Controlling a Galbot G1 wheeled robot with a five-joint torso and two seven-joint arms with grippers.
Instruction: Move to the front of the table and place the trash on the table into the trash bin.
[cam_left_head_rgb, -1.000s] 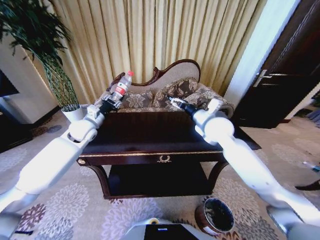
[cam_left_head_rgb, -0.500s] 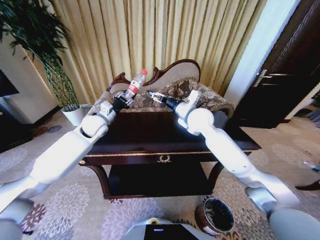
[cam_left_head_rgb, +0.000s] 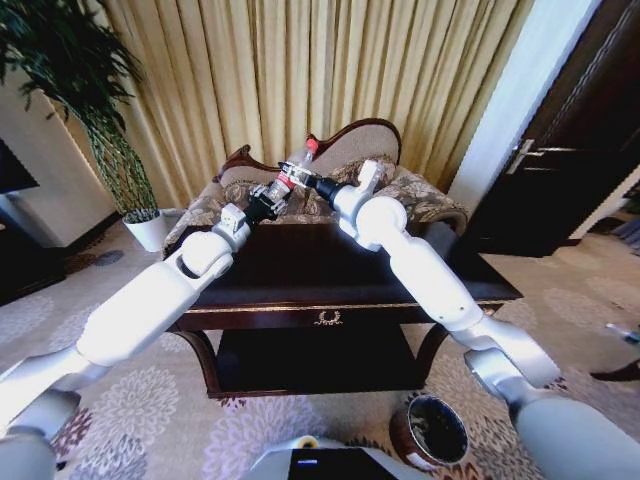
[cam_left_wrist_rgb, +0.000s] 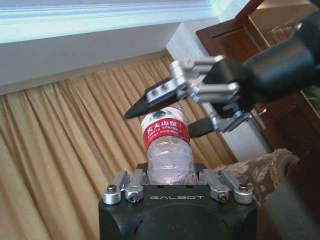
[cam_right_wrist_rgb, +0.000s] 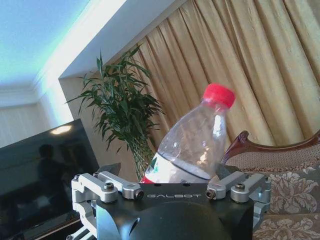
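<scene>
The trash I see is a clear plastic bottle (cam_left_head_rgb: 292, 172) with a red cap and red label, held up in the air over the far edge of the table (cam_left_head_rgb: 330, 290). My left gripper (cam_left_head_rgb: 268, 197) is shut on its lower body. My right gripper (cam_left_head_rgb: 305, 180) has come in from the other side and stands open, its fingers on either side of the bottle's upper part. In the left wrist view the bottle (cam_left_wrist_rgb: 167, 145) rises from my left gripper (cam_left_wrist_rgb: 170, 177) into the right gripper (cam_left_wrist_rgb: 167, 120). The trash bin (cam_left_head_rgb: 430, 432) stands on the carpet at the table's front right.
A patterned sofa (cam_left_head_rgb: 350, 185) sits behind the table before gold curtains. A potted plant (cam_left_head_rgb: 110, 150) stands at the left, a dark door (cam_left_head_rgb: 570, 150) at the right. Open carpet lies in front of the table around the bin.
My left arm has carried the bottle to the right, toward the table's middle. My right gripper has swung left and closed the distance until its fingers flank the bottle's top.
</scene>
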